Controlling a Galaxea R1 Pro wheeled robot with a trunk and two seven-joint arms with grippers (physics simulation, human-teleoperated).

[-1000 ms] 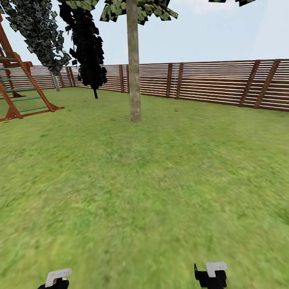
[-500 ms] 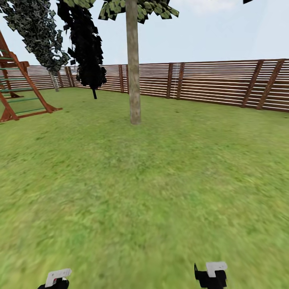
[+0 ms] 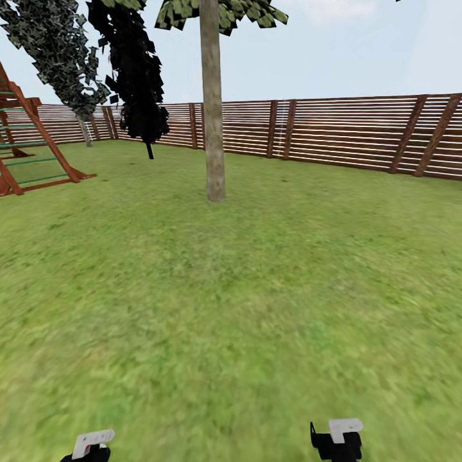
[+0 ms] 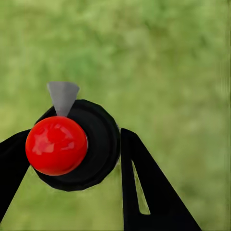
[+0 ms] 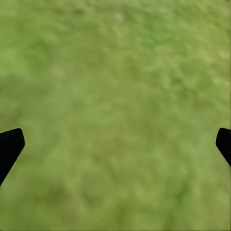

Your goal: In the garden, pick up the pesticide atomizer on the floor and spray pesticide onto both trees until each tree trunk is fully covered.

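Spreading across the whole head view, lawn (image 3: 256, 289) of the garden, ringed at the far side by fence (image 3: 346, 131) of brown horizontal slats. Rising from the grass ahead and a little left of centre, tree (image 3: 212, 13) with leafy crown cut by the top edge; trunk (image 3: 213, 115) thick, straight, bare, mottled beige and brown, well apart from both arms. Further left near the fence, dark cypress (image 3: 138, 77) and a greyer one (image 3: 58, 51) beside it. At the far left edge, wooden climbing frame (image 3: 32, 147) with green rungs.

Low at the bottom edge of the head view, left arm (image 3: 93, 444) and right arm (image 3: 337, 438), only their white-and-black wrist parts in sight.

In the left wrist view, left gripper (image 4: 72, 159) clamped on atomizer (image 4: 79, 144) (black round body, red knob on top, grey nozzle pointing away), black fingers (image 4: 144, 192) pressed against its sides, grass blurred below.

In the right wrist view, right gripper (image 5: 118, 144) spread wide, fingertips (image 5: 9, 147) at opposite edges, holding nothing, above bare grass.
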